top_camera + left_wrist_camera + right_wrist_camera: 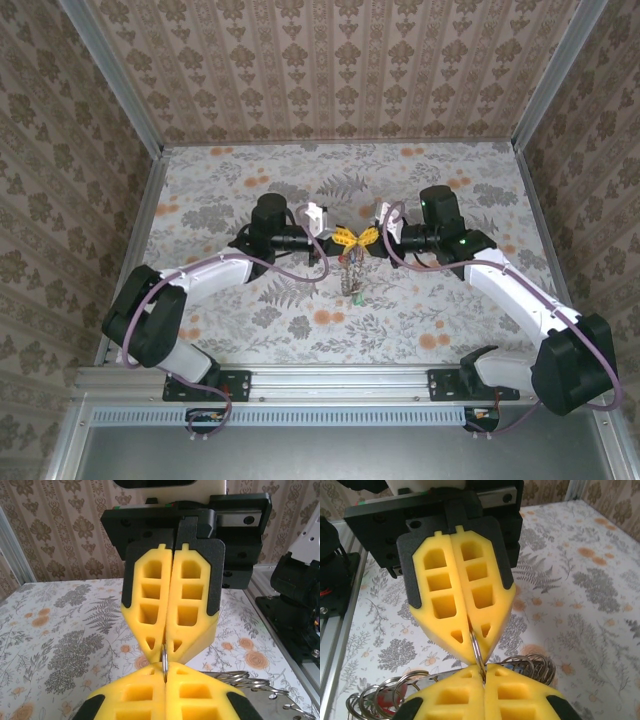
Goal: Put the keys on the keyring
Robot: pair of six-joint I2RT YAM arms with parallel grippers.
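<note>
Two-handed hold on the keyring, shown from above and from each wrist. Nearest the robot, the keys [351, 276] hang in a bunch just below the point where the hands meet, coloured heads and small split rings mixed together. Whether every key is already threaded cannot be told. Above them the left hand [342, 238] and the right hand [369, 238] meet tip to tip. Each has its yellow fingers [200, 636] pressed together on the keyring [477, 652], which runs edge-on as a thin wire from one pinch to the other. It hangs clear of the bench [470, 300] spreading beyond. Judgement: the step in hand is steadying the hoop so that keys can be fed or slid along it. To do this well, one hand should hold its pinch firm while only the other lets go and regrips. Both wrists should be kept in line with the wire, since a twist could spring so thin a hoop out of the soft fingers. The dangling bunch should settle before any move.
</note>
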